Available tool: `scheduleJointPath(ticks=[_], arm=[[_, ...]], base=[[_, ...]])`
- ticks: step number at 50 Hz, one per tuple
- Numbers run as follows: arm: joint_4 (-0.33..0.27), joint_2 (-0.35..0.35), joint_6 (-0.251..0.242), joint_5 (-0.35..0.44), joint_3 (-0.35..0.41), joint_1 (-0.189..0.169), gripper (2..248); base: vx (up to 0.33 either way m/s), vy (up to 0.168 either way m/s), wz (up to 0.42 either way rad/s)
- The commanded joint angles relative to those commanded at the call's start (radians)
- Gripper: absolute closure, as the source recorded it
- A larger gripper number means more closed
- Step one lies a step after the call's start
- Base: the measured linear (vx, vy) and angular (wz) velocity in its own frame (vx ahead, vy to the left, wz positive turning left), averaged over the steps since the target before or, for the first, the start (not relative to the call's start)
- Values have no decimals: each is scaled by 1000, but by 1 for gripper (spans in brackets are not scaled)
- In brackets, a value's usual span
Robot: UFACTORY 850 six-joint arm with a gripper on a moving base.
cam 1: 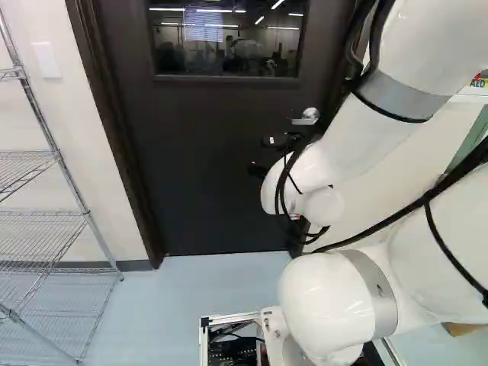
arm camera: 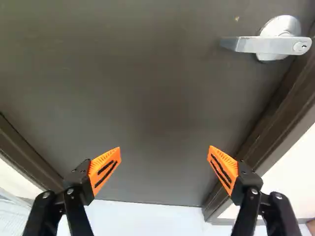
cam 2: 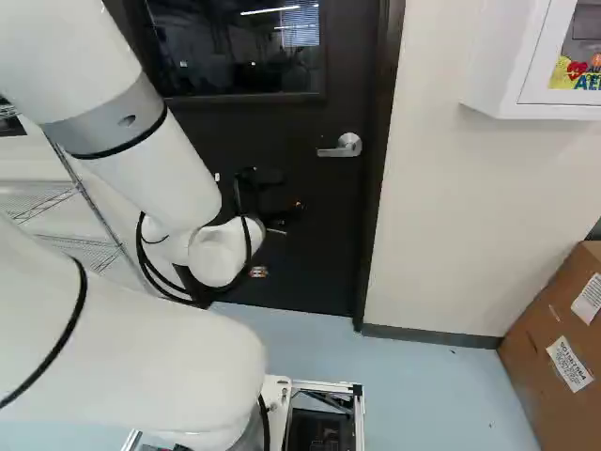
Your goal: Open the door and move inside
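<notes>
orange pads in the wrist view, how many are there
2: one orange pad on the finger of the tool nearer the door handle, the other orange pad on the opposite finger. Neither is hidden.

Lt-blue flr (cam 2: pixel 441 395), off-wht wall (cam 2: pixel 441 216) w/ wht cab. (cam 2: pixel 502 56) & dk baseboard (cam 2: pixel 432 336); wire rack (cam 1: pixel 38 221), brn box (cam 2: pixel 531 329).

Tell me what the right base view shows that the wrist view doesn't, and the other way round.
Only the right base view: the white arm, the glass window and the white wall cabinet.
Only the wrist view: the keyhole and both orange pads of the open pincer.
Both: the closed door, its lever handle, door frame and floor.
</notes>
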Motion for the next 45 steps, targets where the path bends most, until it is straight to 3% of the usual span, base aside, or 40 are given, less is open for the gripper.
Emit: scheduleJointPath(ticks=[45], arm=[[0,-19,0,0,-127,-26,3]], base=[[0,0,0]])
